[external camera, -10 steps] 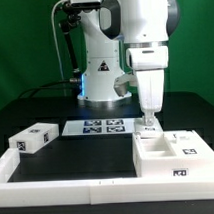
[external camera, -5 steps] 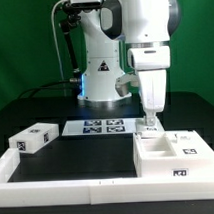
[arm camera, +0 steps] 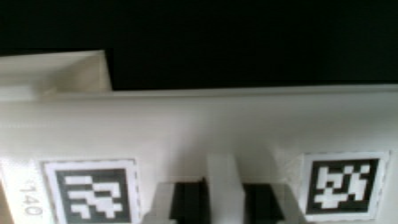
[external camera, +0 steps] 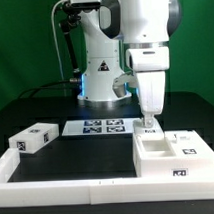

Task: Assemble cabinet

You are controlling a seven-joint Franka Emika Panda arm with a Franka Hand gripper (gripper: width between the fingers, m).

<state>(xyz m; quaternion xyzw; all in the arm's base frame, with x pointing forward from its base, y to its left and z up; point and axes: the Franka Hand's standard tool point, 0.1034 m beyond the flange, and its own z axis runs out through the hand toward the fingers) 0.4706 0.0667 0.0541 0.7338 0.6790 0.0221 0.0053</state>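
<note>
- Large white boxy cabinet body (external camera: 173,156), tagged: on the black table (external camera: 87,156), at the exterior view's right.
- Small white tagged block (external camera: 31,139): at the exterior view's left, well apart.
- Two-finger gripper (external camera: 149,123): at the body's rear wall; grip state unclear.

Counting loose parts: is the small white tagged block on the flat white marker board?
No, the small white tagged block lies on the black table, to the exterior view's left of the marker board.
</note>
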